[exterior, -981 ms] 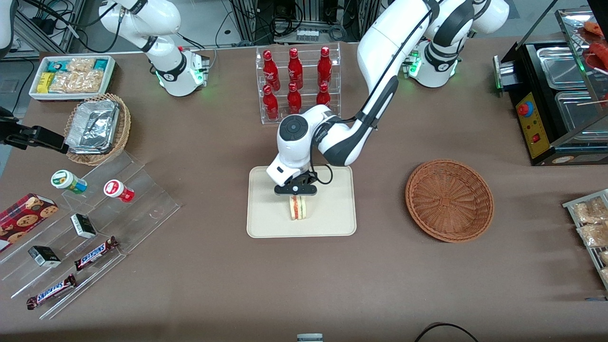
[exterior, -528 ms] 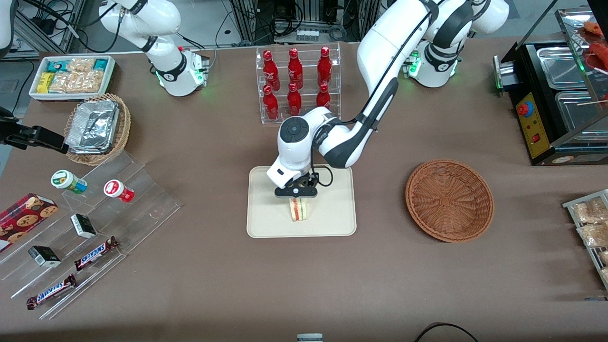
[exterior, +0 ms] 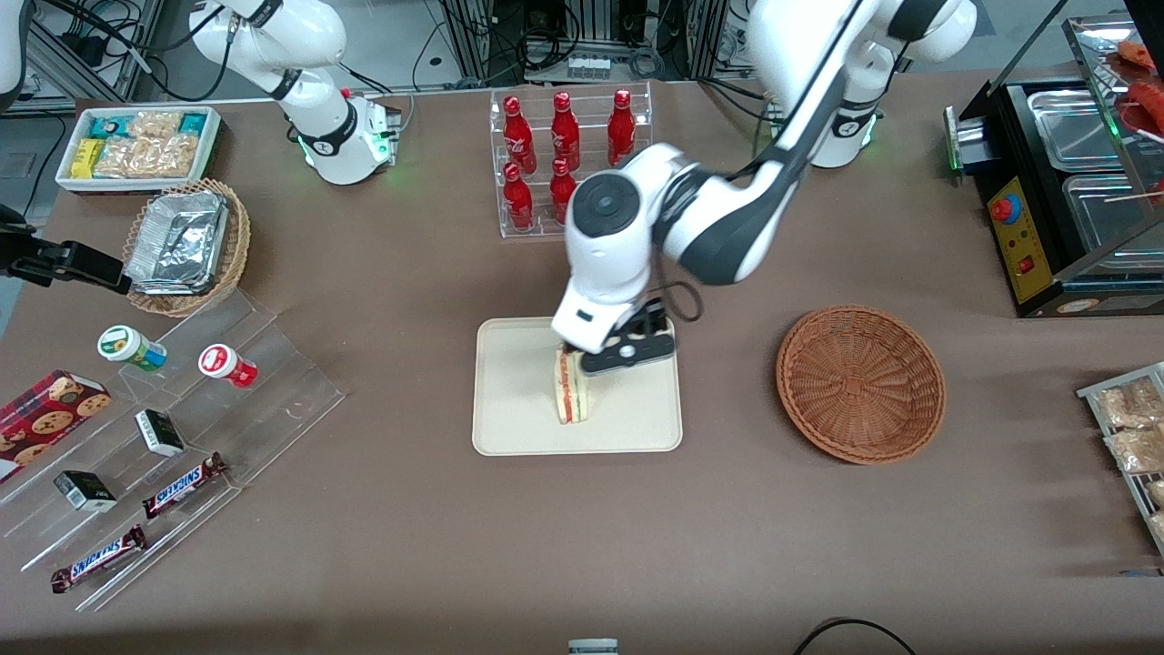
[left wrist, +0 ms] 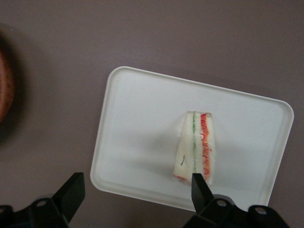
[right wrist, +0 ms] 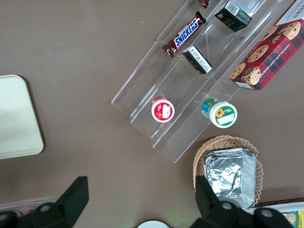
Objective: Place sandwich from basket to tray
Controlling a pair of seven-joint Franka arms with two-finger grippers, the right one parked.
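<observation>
The sandwich (exterior: 572,389) stands on its edge on the cream tray (exterior: 518,391), its red and green filling lines facing up. In the wrist view the sandwich (left wrist: 195,153) rests alone on the tray (left wrist: 137,123). My left gripper (exterior: 626,357) hovers above the tray, beside the sandwich on the side toward the basket and well clear of it. The gripper (left wrist: 136,183) is open, its black fingers (left wrist: 72,190) spread wide with nothing between them. The reddish-brown basket (exterior: 859,382) lies empty toward the working arm's end, and a sliver of the basket (left wrist: 4,85) shows in the wrist view.
A clear rack of red bottles (exterior: 568,159) stands farther from the camera than the tray. A stepped acrylic shelf (exterior: 182,437) with snacks, a tan basket of foil trays (exterior: 186,246) and a white snack bin (exterior: 136,146) lie toward the parked arm's end. A black food warmer (exterior: 1064,182) flanks the basket.
The gripper has let go of the sandwich, risen off it and shifted toward the basket. The sandwich stays standing on the tray.
</observation>
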